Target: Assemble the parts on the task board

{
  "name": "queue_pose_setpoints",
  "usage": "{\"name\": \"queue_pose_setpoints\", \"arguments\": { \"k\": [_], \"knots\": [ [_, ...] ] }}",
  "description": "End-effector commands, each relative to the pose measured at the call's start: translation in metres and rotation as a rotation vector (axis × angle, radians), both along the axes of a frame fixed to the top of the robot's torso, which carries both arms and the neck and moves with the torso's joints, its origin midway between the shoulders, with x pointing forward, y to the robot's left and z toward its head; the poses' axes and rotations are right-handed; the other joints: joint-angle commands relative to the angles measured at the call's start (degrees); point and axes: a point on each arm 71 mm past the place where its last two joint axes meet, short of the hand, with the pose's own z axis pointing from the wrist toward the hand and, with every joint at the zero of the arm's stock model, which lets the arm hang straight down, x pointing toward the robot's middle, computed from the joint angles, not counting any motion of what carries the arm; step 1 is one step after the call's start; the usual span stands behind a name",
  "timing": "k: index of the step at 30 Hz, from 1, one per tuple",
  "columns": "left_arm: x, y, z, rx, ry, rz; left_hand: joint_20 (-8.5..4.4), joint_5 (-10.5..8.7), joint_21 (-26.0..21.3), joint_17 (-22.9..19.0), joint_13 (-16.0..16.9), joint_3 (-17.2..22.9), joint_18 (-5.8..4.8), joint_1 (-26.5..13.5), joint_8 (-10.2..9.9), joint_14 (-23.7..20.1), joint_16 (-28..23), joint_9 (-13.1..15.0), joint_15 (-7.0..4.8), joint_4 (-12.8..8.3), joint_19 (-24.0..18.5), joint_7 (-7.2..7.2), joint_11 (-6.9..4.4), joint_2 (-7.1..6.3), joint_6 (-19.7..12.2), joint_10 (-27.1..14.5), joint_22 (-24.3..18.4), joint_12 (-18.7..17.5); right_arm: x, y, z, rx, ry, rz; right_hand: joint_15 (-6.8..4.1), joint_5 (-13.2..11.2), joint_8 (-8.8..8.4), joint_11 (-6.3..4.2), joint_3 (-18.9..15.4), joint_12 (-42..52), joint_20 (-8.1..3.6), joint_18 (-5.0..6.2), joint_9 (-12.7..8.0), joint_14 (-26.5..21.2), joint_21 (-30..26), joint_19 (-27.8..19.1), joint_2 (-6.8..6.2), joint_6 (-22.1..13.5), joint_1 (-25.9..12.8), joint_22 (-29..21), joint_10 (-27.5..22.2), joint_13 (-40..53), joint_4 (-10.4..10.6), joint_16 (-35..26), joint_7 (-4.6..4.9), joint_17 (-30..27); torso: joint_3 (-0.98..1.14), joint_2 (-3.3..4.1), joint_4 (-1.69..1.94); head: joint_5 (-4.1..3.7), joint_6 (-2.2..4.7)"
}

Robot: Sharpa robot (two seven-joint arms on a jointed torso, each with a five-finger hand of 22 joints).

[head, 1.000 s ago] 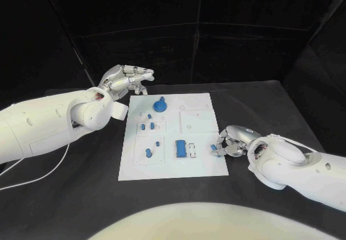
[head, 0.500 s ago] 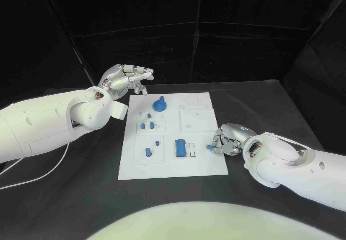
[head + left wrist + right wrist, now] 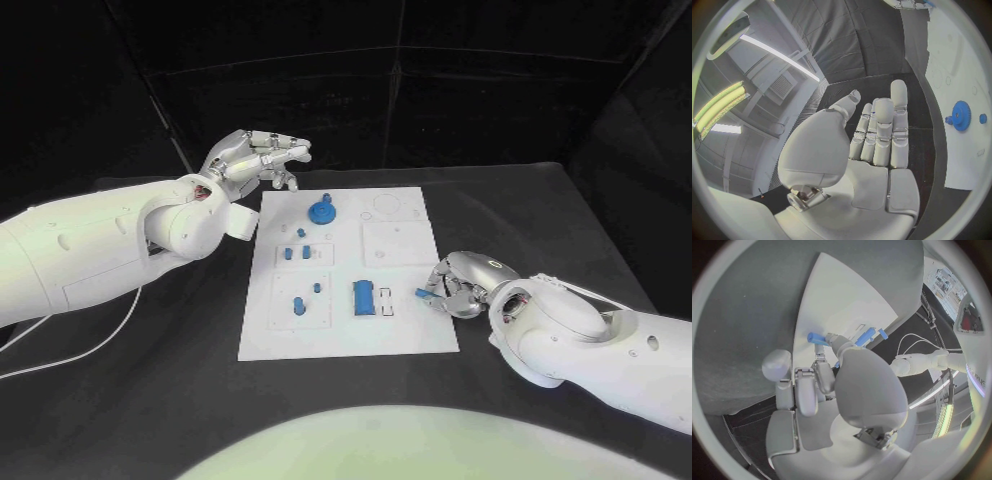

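Head view, task board [image 3: 411, 335]: white plate lying flat in the middle of the black bench [image 3: 130, 400].
Head view, gear part [image 3: 322, 211]: blue toothed wheel with a stub, standing on the far half of the board.
Head view, small parts [image 3: 297, 249]: a few little blue pieces in the recesses left of the board's centre; two more [image 3: 307, 297] nearer, in the lower-left recess.
Head view, block part [image 3: 362, 298]: larger blue rectangle near the board's centre, just beside a white slotted piece.
Head view, left hand [image 3: 255, 157]: raised above the bench beyond the board's far-left corner, fingers stretched out together, holding nothing.
Head view, right hand [image 3: 462, 283]: low at the board's right edge, fingers curled in around a small blue peg [image 3: 427, 294] poking out toward the board.

Left wrist view, left hand [image 3: 873, 150]: palm flat, fingers [image 3: 899, 107] stretched out side by side, nothing in them.
Left wrist view, gear part [image 3: 961, 115]: sits on the white board [image 3: 967, 165], apart from the fingers.

Right wrist view, right hand [image 3: 826, 390]: fingers [image 3: 822, 374] bent inward, pinching the blue peg [image 3: 817, 338] at the tips.
Right wrist view, peg: held over the board [image 3: 842, 300], near its edge; contact with the board cannot be told.
Right wrist view, other blue pieces [image 3: 868, 335]: showing past the fingers, on the board.
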Motion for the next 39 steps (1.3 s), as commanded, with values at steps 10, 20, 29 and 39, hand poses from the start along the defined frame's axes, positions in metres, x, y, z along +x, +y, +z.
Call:
{"name": "queue_pose_setpoints", "arguments": {
  "k": [10, 20, 29, 39],
  "knots": [
    [0.0, -0.002, 0.001, -0.009, -0.003, -0.008, 0.36, 0.23, -0.2, -0.1, 0.1, -0.5, 0.81, 0.0, 0.4, -0.5, 0.3, 0.0, -0.08, 0.1, 0.1, -0.01, -0.01, 0.53, -0.5, -0.4, -0.1, 0.4, -0.002, 0.015, 0.012, 0.182, -0.052, -0.049, 0.01, -1.1, -0.52, 0.0, 2.0, 0.6, -0.21, -0.96, 1.2, 5.0, 0.7, 0.7, -1.59, 2.1, -3.2, 0.8, 0.8, 0.6, 0.3, 0.4, -1.19, 10.0, 0.05, 0.07, -0.11, 0.85, -0.24],
    [-0.001, -0.003, 0.002, -0.01, -0.003, -0.01, 0.36, 0.22, -0.2, -0.1, 0.1, -0.5, 0.81, 0.0, 0.4, -0.5, 0.3, 0.0, -0.07, 0.1, 0.1, -0.01, -0.01, 0.57, -0.5, -0.4, -0.1, 0.4, -0.001, 0.033, 0.005, 0.178, 0.008, -0.024, -0.04, -1.3, -0.51, -0.09, 1.6, 1.1, -0.23, -1.0, 1.5, 5.0, 0.7, 0.8, -2.4, 2.7, -5.0, 1.0, 1.3, 1.1, 0.7, 0.3, -1.34, 10.0, 0.06, 0.06, -0.09, 1.02, -0.49],
    [-0.001, -0.003, 0.002, -0.01, -0.002, -0.011, 0.36, 0.23, -0.3, -0.1, 0.1, -0.6, 0.81, 0.0, 0.4, -0.5, 0.3, 0.0, -0.07, 0.2, 0.1, -0.01, -0.01, 0.64, -0.5, -0.5, -0.1, 0.5, 0.0, 0.042, -0.005, 0.1, 0.099, 0.001, -0.35, 2.9, -0.18, -0.49, -2.2, 1.5, -0.44, -0.97, 2.4, 4.9, 0.6, 0.8, -3.58, 4.0, -9.1, 0.8, 1.8, 1.6, 2.6, 0.2, -1.85, 9.6, 0.06, 0.02, -0.19, 1.15, -0.69],
    [-0.001, -0.003, 0.002, -0.01, 0.0, -0.013, 0.36, 0.23, -0.3, -0.1, 0.1, -0.6, 0.81, 0.1, 0.4, -0.5, 0.3, 0.0, -0.07, 0.1, 0.1, -0.02, -0.02, 0.66, -0.5, -0.5, -0.1, 0.5, 0.003, 0.046, -0.006, 0.096, 0.088, -0.01, -0.67, 5.4, 0.22, -0.86, -5.5, 1.1, -0.74, -0.95, 3.4, 4.9, 0.5, 0.8, -3.16, 4.8, -10.4, 0.7, 1.8, 1.2, 3.7, 0.0, -2.3, 9.3, 0.06, 0.12, 0.13, 1.38, -0.69]
  ]
}}
